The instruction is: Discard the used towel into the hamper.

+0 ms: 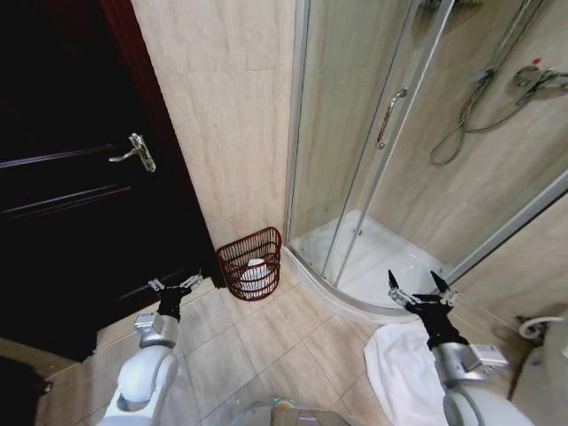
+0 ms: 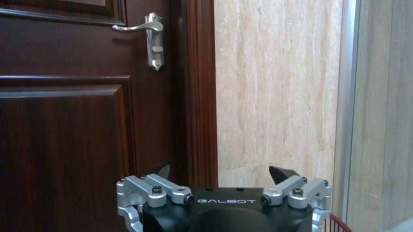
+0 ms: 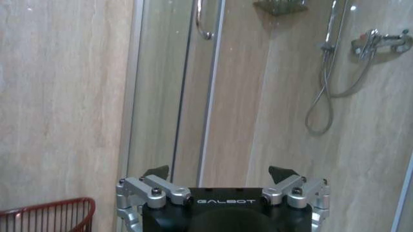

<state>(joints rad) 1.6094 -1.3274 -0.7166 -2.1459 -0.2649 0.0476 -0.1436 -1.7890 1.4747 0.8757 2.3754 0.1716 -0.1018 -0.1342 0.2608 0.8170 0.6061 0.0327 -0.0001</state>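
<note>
The hamper (image 1: 250, 264), a small red-brown wire basket, stands on the floor tiles against the wall between the dark door and the shower; something white lies inside it. A white towel (image 1: 401, 368) is spread on the floor at the lower right, partly under my right arm. My right gripper (image 1: 419, 286) hovers open and empty just beyond the towel's far edge, pointing at the shower. My left gripper (image 1: 175, 286) is open and empty left of the hamper, near the door. The hamper's rim (image 2: 335, 223) shows beside the left gripper (image 2: 223, 173), and the hamper (image 3: 48, 215) beside the right gripper (image 3: 219, 173).
A dark wooden door (image 1: 80, 204) with a metal handle (image 1: 135, 153) fills the left. The glass shower enclosure (image 1: 373, 160) with its raised white tray (image 1: 382, 257) takes the right. Beige tiled floor (image 1: 275, 342) lies open between my arms.
</note>
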